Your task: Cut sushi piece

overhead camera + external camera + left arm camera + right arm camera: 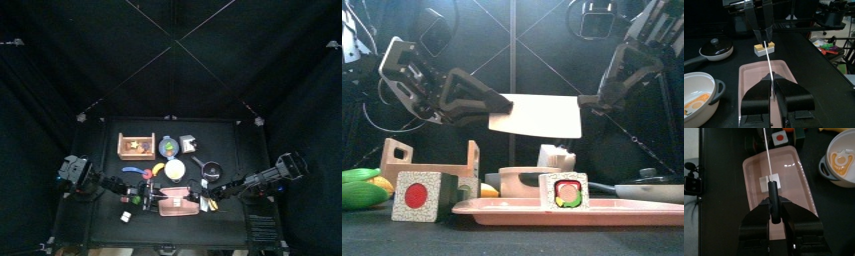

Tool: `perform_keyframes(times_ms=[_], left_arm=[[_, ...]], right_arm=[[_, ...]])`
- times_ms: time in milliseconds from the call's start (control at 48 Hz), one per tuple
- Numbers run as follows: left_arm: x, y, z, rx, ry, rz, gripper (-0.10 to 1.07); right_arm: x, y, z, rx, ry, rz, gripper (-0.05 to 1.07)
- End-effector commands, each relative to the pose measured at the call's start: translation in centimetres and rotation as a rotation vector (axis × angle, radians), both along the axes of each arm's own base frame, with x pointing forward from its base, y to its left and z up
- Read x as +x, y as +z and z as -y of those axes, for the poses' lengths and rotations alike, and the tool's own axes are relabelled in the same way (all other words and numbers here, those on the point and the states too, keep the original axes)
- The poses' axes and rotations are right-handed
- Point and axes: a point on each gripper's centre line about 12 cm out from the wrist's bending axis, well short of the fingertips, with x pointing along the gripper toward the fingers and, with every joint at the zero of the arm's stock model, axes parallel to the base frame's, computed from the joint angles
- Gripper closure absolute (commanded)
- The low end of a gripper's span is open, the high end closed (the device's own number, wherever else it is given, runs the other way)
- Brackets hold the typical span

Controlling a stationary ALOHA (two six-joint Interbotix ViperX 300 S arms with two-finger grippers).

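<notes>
In the front view, nearest the camera, a pink rectangular tray [543, 209] lies on the black table [821, 75], with a rice-white sushi piece [564, 190] standing upright on it. Above it hangs a broad white-bladed cleaver [537, 115]. The left gripper [476, 100] pinches the blade's edge; the right gripper [773, 204] is clamped on its black handle [772, 198].

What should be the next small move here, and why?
Probably lower the knife straight down. The left gripper and the right gripper are both shut on it, and its blade hangs above the sushi on the tray, not yet touching it. In the right wrist view the blade lines up with the piece.
</notes>
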Motion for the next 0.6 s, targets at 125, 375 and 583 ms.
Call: perform_keyframes(times_ms=[125,375,583], left_arm=[[0.5,-0.1,1.5,-0.016,-0.015,-0.021,0.53],[0.5,-0.4,1.8,-0.024,-0.007,-0.05,0.53],[0.6,-0.6,2.0,-0.026,-0.009,-0.055,0.53]], right_arm=[[0.3,0.4,-0.2,0.019,-0.013,0.007,0.59],[0.2,0.1,-0.3,0.025,-0.016,-0.005,0.59],[0.3,-0.6,-0.3,0.019,-0.017,-0.027,0.59]])
